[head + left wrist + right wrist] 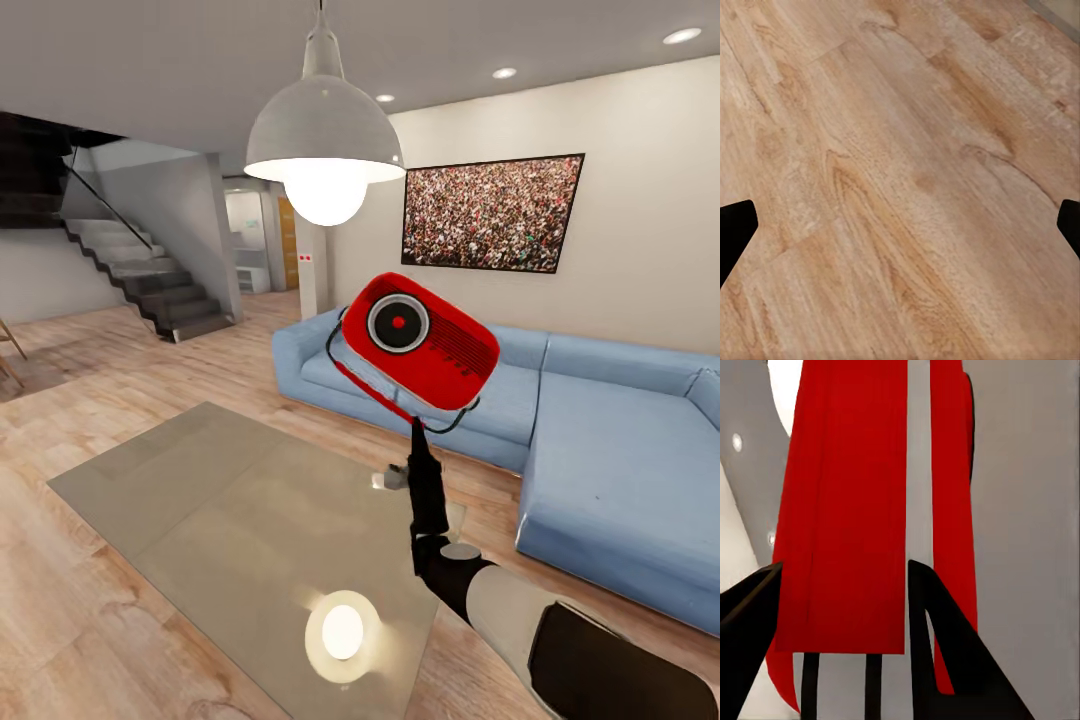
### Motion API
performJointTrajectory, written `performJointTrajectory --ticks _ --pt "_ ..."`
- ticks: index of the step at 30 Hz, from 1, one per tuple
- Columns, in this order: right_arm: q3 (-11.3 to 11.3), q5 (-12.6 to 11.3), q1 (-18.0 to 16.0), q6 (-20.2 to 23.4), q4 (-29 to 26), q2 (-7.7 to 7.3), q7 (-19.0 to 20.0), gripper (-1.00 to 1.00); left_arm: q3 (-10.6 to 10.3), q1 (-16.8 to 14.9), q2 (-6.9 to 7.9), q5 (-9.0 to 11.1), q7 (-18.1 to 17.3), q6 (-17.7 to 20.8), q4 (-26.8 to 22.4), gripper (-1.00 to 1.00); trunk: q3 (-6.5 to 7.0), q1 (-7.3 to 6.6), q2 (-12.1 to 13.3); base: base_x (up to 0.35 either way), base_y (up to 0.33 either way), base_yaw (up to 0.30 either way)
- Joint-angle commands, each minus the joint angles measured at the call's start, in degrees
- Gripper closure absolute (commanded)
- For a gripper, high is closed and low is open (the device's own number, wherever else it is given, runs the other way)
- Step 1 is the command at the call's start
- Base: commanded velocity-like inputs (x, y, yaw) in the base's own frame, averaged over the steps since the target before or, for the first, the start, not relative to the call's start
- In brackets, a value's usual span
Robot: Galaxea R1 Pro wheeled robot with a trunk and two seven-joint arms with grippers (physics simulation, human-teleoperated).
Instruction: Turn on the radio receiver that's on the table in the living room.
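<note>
The one small red rounded radio receiver (420, 345) with its round silver dial hung tilted in the air above the low glossy glass surface (200, 510), the right pincer (417, 432) clamped on its underside. Behind stood one blue sectional sofa (610, 450), one framed crowd picture (493, 212) and one white pendant lamp (322, 140). The left pincer (900, 225) stood apart over light wood floor (900, 150)
</note>
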Motion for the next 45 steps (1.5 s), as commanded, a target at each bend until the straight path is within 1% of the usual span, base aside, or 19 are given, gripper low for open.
performJointTrajectory --ticks 1,3,4,5,9,11,18,22,29,31,32,33,34,35,36,40,42,43,45 --pt "1.8 1.1 0.0 1.6 0.0 -0.01 0.0 1.00 0.0 0.0 0.00 0.0 0.0 0.0 0.0 -1.00 0.00 0.00 0.0 0.000 0.000 0.000" --pt "3.6 3.6 0.0 3.7 0.0 -0.03 0.0 1.00 0.0 0.0 0.00 0.0 0.0 0.0 0.0 -1.00 0.00 0.00 0.0 0.000 0.000 0.000" --pt "4.7 5.5 0.0 4.5 0.0 -0.03 0.0 1.00 0.0 0.0 0.00 0.0 0.0 0.0 0.0 -1.00 0.00 0.00 0.0 0.000 0.000 0.000" --pt "5.3 6.7 0.0 5.0 0.0 -0.03 0.0 1.00 0.0 0.0 0.00 0.0 0.0 0.0 0.0 -1.00 0.00 0.00 0.0 0.000 0.000 0.000" --pt "6.9 12.0 0.1 9.7 0.2 -0.10 0.0 1.00 0.0 0.0 -0.02 0.0 0.0 0.0 0.0 -1.00 0.00 0.00 0.0 0.000 0.000 0.000" --pt "7.1 13.3 0.6 10.5 0.2 -0.12 0.0 1.00 0.0 0.0 -0.07 0.0 0.0 0.0 0.0 -1.00 0.00 0.00 0.0 0.000 0.000 0.000" --pt "7.1 13.9 1.1 11.2 0.3 -0.37 0.0 1.00 0.0 0.0 -0.04 0.0 0.0 0.0 0.0 -1.00 0.00 0.00 0.0 0.000 0.000 0.000" --pt "7.2 14.1 3.2 11.4 0.3 -0.35 0.0 1.00 0.0 0.0 -0.20 -0.1 0.0 0.0 0.1 -1.00 0.00 0.00 0.0 0.000 0.000 0.000" --pt "7.2 14.4 3.7 12.5 0.3 -0.33 0.0 1.00 0.0 0.0 -0.24 0.0 0.0 0.0 0.1 -1.00 0.00 0.00 0.0 0.000 0.000 0.000" --pt "7.2 14.3 3.7 12.5 0.3 -0.40 0.0 1.00 -0.7 0.0 -0.31 0.2 -0.2 0.1 -0.6 -1.00 0.00 0.00 0.0 0.000 0.000 0.000" --pt "7.2 14.3 3.7 12.5 0.3 -0.43 0.0 1.00 -1.6 0.0 -0.29 0.3 -0.6 0.1 -1.4 -1.00 0.00 0.00 0.0 0.000 0.000 0.000" --pt "7.2 14.2 3.7 12.5 0.3 -0.45 0.0 1.00 -3.7 0.0 -0.26 0.3 -1.4 0.3 -3.3 1.00 0.00 0.00 0.0 0.000 0.000 0.000" --pt "7.2 14.1 3.7 12.4 0.3 -0.46 0.0 1.00 -5.2 0.0 -0.28 0.3 -1.9 0.5 -4.7 1.00 0.00 0.00 0.0 0.000 0.000 0.000" --pt "7.2 13.8 3.7 12.3 0.3 -0.52 0.0 1.00 -7.6 0.0 -0.42 0.4 -2.4 0.7 -7.3 1.00 0.00 0.00 0.0 0.000 0.000 0.000" --pt "7.1 13.8 3.7 12.3 0.3 -0.54 0.0 1.00 -8.5 0.0 -0.48 0.4 -2.5 0.8 -8.5 1.00 0.00 0.00 0.0 0.000 0.000 0.000" --pt "7.1 13.7 3.7 12.2 0.3 -0.56 0.0 1.00 -10.0 0.0 -1.43 0.4 -2.6 1.4 -11.5 1.00 0.00 0.00 0.0 0.000 0.000 0.000" --pt "7.1 13.7 3.7 12.4 0.3 -0.56 0.0 1.00 -11.2 0.0 -1.71 0.2 -2.7 2.6 -13.7 1.00 0.00 0.00 0.0 0.000 0.000 0.000" --pt "7.1 13.6 3.7 12.4 0.3 -0.56 0.0 1.00 -12.4 0.0 -1.73 0.3 -2.8 4.2 -15.8 1.00 0.00 0.00 0.0 0.000 0.000 0.000" --pt "7.1 13.6 3.7 12.5 0.4 -0.57 0.0 1.00 -16.0 0.0 -1.69 0.4 -2.9 14.2 -25.3 1.00 0.00 0.00 0.0 0.000 0.000 0.000"
